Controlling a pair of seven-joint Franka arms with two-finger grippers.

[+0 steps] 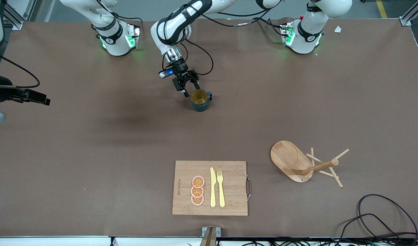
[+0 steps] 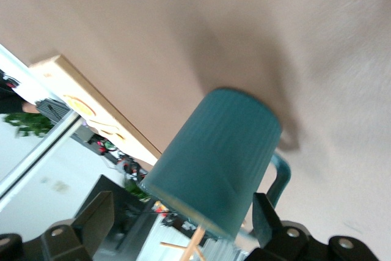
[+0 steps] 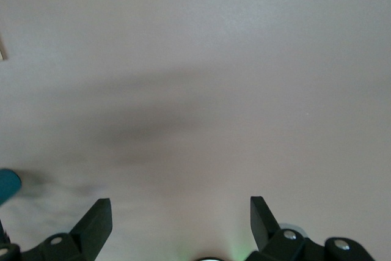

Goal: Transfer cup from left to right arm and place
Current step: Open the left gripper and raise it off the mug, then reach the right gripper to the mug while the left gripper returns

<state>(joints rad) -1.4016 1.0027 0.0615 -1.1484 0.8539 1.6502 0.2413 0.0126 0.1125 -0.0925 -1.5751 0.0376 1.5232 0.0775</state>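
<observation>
**Cup on counter, both grippers open**

Front view: the cup (image 1: 200,99) stands upright on the counter (image 1: 92,153), with the left gripper (image 1: 190,89) just beside its rim, fingers spread. The right gripper (image 1: 41,99) is moving at its end.

Left wrist view: spread fingers (image 2: 98,219) flank the cup (image 2: 217,163).

Right wrist view: open fingers (image 3: 98,219) over bare counter.

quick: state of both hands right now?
Left hand: open, at the cup, not gripping it.
Right hand: open, holding nothing, over bare table.
</observation>
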